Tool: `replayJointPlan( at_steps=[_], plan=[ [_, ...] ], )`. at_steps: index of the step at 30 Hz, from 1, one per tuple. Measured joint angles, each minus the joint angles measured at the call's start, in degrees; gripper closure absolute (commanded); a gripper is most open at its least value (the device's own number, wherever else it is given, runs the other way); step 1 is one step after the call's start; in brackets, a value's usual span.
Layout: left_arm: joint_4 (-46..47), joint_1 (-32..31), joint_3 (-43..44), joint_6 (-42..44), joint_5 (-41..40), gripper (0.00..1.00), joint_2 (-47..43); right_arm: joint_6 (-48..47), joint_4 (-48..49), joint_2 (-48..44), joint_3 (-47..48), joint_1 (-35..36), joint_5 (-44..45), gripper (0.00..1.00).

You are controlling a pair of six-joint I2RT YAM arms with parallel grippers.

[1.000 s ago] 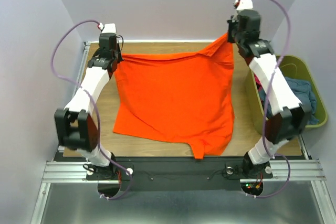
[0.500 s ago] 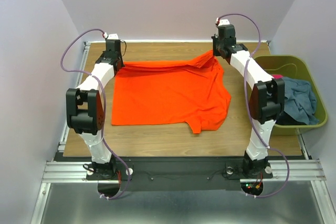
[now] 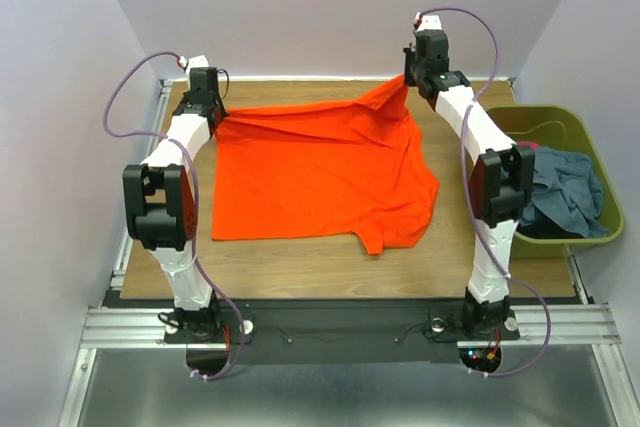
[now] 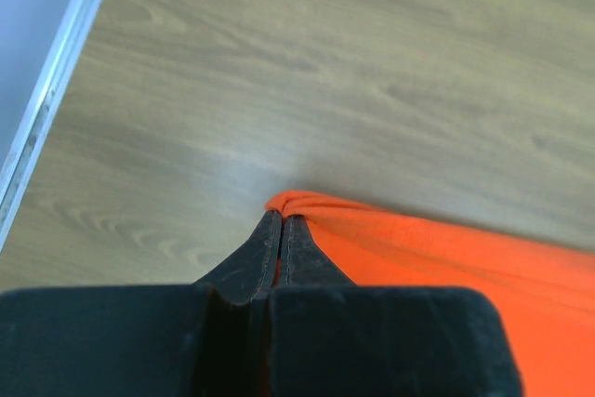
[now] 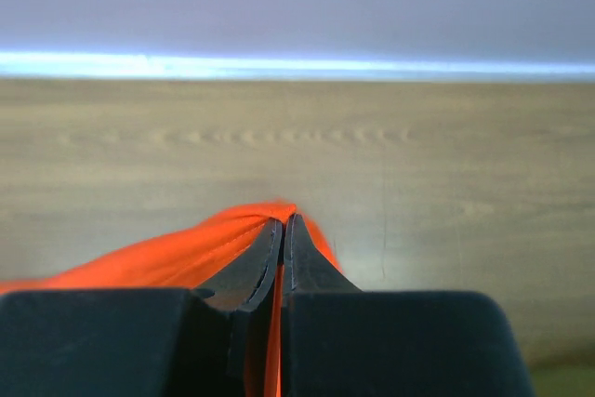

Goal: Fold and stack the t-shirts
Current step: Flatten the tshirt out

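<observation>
The bright orange t-shirt (image 3: 320, 172) lies spread on the wooden table, its far edge lifted at both corners. My left gripper (image 3: 216, 119) is shut on its far left corner (image 4: 297, 204), low over the table. My right gripper (image 3: 405, 85) is shut on the far right corner (image 5: 270, 218) and holds it raised, so the cloth slopes up to it. A slate blue-grey t-shirt (image 3: 560, 187) lies in the olive-green tub (image 3: 585, 127) on the right, with a bit of magenta-pink cloth (image 3: 527, 147) at the tub's inner edge.
The wooden table (image 3: 300, 257) shows bare wood along the front and at the far edge (image 5: 418, 165). A metal rail (image 4: 46, 109) runs down the table's left side. The back wall stands just beyond the far edge.
Both grippers came down from high toward the table's far edge with the shirt corners, laying the cloth flat. In the last half second the right gripper moved slightly toward the far edge, drawing its corner along.
</observation>
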Motion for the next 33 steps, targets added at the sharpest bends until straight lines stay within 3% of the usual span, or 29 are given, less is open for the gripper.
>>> replayJointPlan(
  at_steps=[4,6,9,10,13,16,20,23,27,33],
  plan=[
    [2.34,1.73,5.01,-2.03,1.2,1.0,4.22,1.75,2.14,6.12,8.48,-0.15,0.98,0.99],
    [3.15,2.08,7.19,-2.73,1.92,0.94,6.51,3.21,3.02,10.01,12.74,-0.28,1.77,0.96],
    [4.96,2.36,10.27,-3.91,3.5,0.72,10.69,5.09,3.41,15.56,18.03,-0.44,2.64,0.76],
    [5.27,2.36,10.64,-3.91,3.78,0.44,11.63,5.49,3.69,17.53,19.69,-0.5,2.62,0.67],
    [6.03,2.62,11.8,-5.16,5.6,0.17,14.91,6.47,4.17,21.18,21.97,-0.68,1.92,0.43],
    [6.4,3.17,11.89,-6.36,7.45,0.14,16.96,7.13,4.11,23.39,22.32,-0.7,0.63,0.34],
    [6.58,4.37,11.89,-7.21,8.55,0.14,17.05,7.23,4.55,22.12,19.17,-0.74,-0.57,0.33],
    [6.25,4.9,9.77,-7.98,9.2,0.14,14.08,7.58,5.03,15.89,9.35,-0.74,-1.99,0.34],
    [3.74,4.39,-0.44,-9.42,9.81,0.16,1.29,10.1,5.14,1.77,-8.59,-0.87,-4.11,0.46],
    [2.27,-2.6,-18.43,-12.63,10.86,0.22,-21.24,16.24,4.15,-19.19,-33.27,-0.96,-9.2,0.53]
  ],
)
